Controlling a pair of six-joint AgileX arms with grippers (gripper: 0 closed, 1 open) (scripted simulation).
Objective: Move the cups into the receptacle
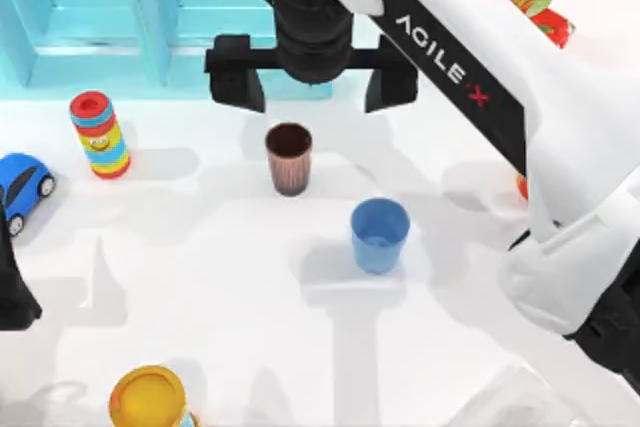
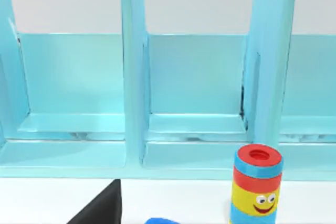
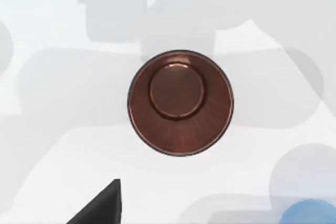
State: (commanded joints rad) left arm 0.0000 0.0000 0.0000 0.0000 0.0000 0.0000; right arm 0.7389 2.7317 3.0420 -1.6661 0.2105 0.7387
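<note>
**Above the brown cup, right gripper spread wide**

Over the middle of the white table (image 1: 230,287), the right gripper (image 1: 312,87) hangs with its two black fingers (image 1: 238,75) set far apart and nothing between them. It sits above and just behind the dark brown tapered cup with a ribbed reddish-brown wall (image 1: 289,158), which stands upright on the table. The right wrist view looks straight down into this cup (image 3: 180,102), showing its round rim and flat bottom.

Nearer the front and to the right of it stands the plain mid-blue tapered cup (image 1: 380,235), upright, apart from the brown one.

The light blue compartmented receptacle (image 1: 90,22) lies along the back left of the table; the left wrist view shows its upright dividers (image 2: 134,72) and open bays.

Left of the brown cup stands a striped red, blue and yellow cylinder with a smiling face (image 1: 99,135), and further left a blue toy car (image 1: 22,187). A yellow-topped cylinder (image 1: 148,399) stands at the front edge, a red object with green leaves (image 1: 540,9) at the back right.

The left arm (image 1: 12,287) rests at the left edge; I cannot tell how its fingers stand.
</note>
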